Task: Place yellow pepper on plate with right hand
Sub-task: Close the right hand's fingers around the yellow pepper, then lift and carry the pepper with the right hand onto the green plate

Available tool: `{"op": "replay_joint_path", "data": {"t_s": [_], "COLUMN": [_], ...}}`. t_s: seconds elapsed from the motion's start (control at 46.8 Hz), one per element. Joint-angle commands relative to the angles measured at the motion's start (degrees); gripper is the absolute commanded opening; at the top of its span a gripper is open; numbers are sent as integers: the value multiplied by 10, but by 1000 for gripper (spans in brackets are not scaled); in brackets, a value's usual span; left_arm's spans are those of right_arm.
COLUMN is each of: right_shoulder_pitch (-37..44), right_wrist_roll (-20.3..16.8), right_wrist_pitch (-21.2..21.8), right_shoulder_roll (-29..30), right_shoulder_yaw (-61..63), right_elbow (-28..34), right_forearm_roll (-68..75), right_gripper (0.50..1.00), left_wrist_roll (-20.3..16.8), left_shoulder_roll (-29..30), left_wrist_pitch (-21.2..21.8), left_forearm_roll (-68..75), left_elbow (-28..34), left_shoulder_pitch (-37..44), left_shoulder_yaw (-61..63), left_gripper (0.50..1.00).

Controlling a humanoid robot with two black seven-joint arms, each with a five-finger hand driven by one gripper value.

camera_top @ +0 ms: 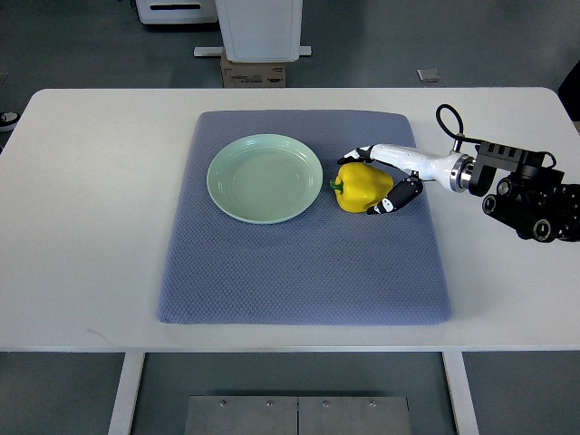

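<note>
- A white table fills the view from above, and a blue-grey quilted mat lies across its middle.
- On the mat, toward its 11 o'clock area, sits a pale green plate, round, shallow and with nothing on it.
- The yellow pepper rests on the mat at the plate's 3 o'clock, just beside the rim, its green stem pointing toward the plate. It is not yet on the plate.
- The right hand reaches in from 3 o'clock on a white forearm. Its fingers are curled around the pepper: some arc over the far side at the pepper's 12 o'clock, and dark fingertips press in at its 4 o'clock. The pepper looks gripped between them, though I cannot see whether it has left the mat.
- The left hand is nowhere in the view.
- What might go wrong, as I judge it: the pepper's skin looks smooth and lobed, so it could roll or slip out of the grasp during the lift.
- The stem or the pepper's base could catch the plate's raised rim and push the plate toward 9 o'clock.
- Released too near the rim, the pepper could tip back onto the mat.
</note>
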Motion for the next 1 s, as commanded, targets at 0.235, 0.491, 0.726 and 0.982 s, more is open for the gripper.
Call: {"op": "replay_joint_path", "data": {"t_s": [0.235, 0.491, 0.726, 0.982], "right_shoulder_pitch": [0, 0, 2, 26], "right_wrist_roll": [4, 5, 6, -4], "right_wrist_pitch": [0, 0, 1, 2], "right_shoulder_roll": [0, 5, 5, 13], "right_shoulder_yaw": [-11, -12, 35, 54], "right_elbow": [0, -2, -3, -5], "right_forearm_roll": [0, 2, 10, 10], "right_gripper": [644, 500, 500, 500], "left_wrist_roll": [0, 0, 0, 0], "left_shoulder_roll": [0, 0, 0, 0], "left_wrist_pitch": [0, 0, 0, 0], "left_forearm_roll": [0, 0, 0, 0], "left_elbow": [0, 0, 0, 0], "left_shoulder_pitch": [0, 0, 0, 0], "left_shoulder_yaw": [0, 0, 0, 0], "left_gripper": [1000, 1000, 1000, 1000]}}
